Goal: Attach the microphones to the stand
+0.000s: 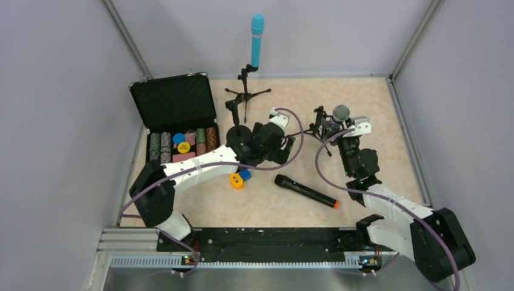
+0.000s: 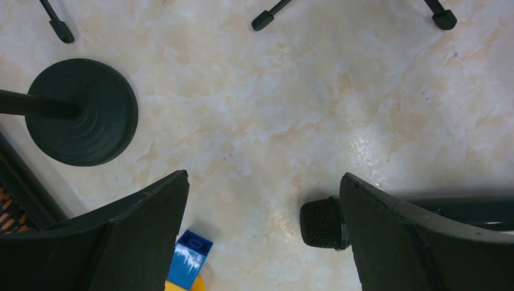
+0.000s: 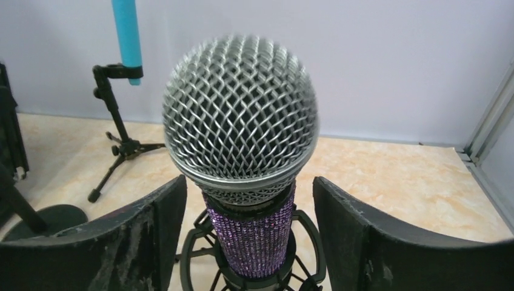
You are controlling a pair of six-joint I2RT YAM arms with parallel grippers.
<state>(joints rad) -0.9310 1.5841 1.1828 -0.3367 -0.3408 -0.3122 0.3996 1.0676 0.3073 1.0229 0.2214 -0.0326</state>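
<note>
Purple microphone (image 3: 240,127) stands inside parted right tool (image 3: 248,182); left tool (image 2: 263,182) hangs wide between blue block (image 2: 193,257) and black microphone (image 2: 321,222).

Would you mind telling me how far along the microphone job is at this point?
Done: the light-blue mic stands clipped in the tripod stand. In hand: the purple mic sits upright in its shock mount, the right gripper around it with jaws apart, not touching. Remaining: the black mic lies on the table, the open left gripper hovering by its head, the round-base stand empty.
</note>
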